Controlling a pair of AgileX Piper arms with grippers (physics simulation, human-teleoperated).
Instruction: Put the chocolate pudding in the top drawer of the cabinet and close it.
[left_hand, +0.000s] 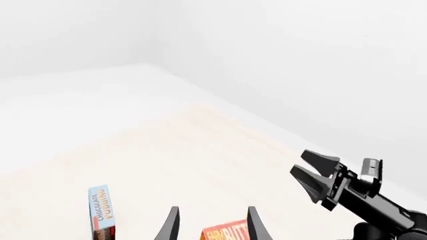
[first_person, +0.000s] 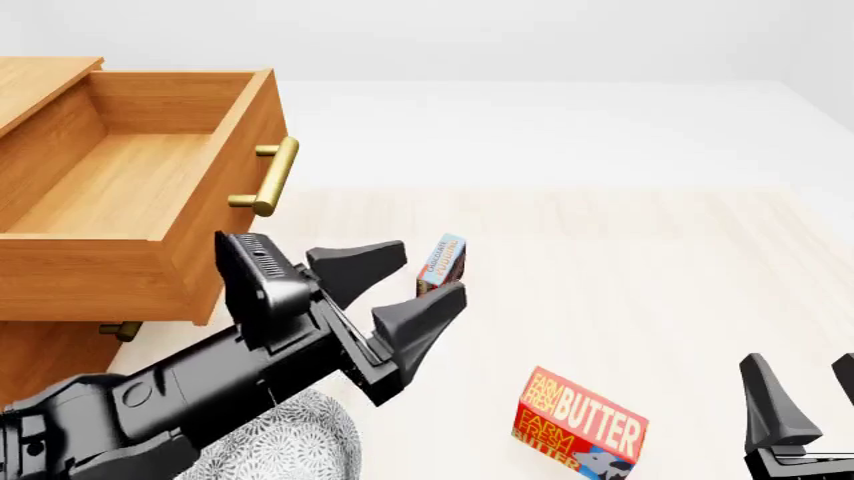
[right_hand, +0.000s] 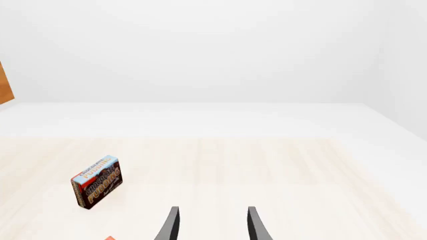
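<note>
Cabinet (first_person: 54, 330) of light-brown wood stands at the far left of the front view, its top drawer (first_person: 134, 200) pulled fully out, interior bare, brass bar handle (first_person: 274, 177) on its front. A second brass handle (first_person: 120, 330) shows just below the drawer.

Chocolate pudding (first_person: 442, 262) stands on edge on the pale wooden table (first_person: 667, 270), well to the right of the drawer front and outside it. It touches neither gripper. In the right wrist view the box (right_hand: 97, 182) shows its printed face, blue band above brown.

Left gripper (first_person: 396, 283) is raised above the table between drawer and pudding, jaws apart, nothing between them; the pudding appears just behind its fingertips in the front view.

Right gripper (first_person: 810, 392) sits at the lower right edge of the front view, jaws apart, empty.

Red "BUTTER" box (first_person: 581, 428) lies on the table between the two grippers, nearer the camera than the pudding. A patterned grey-white object (first_person: 300, 440), partly hidden by the left arm, sits near the bottom left.
</note>
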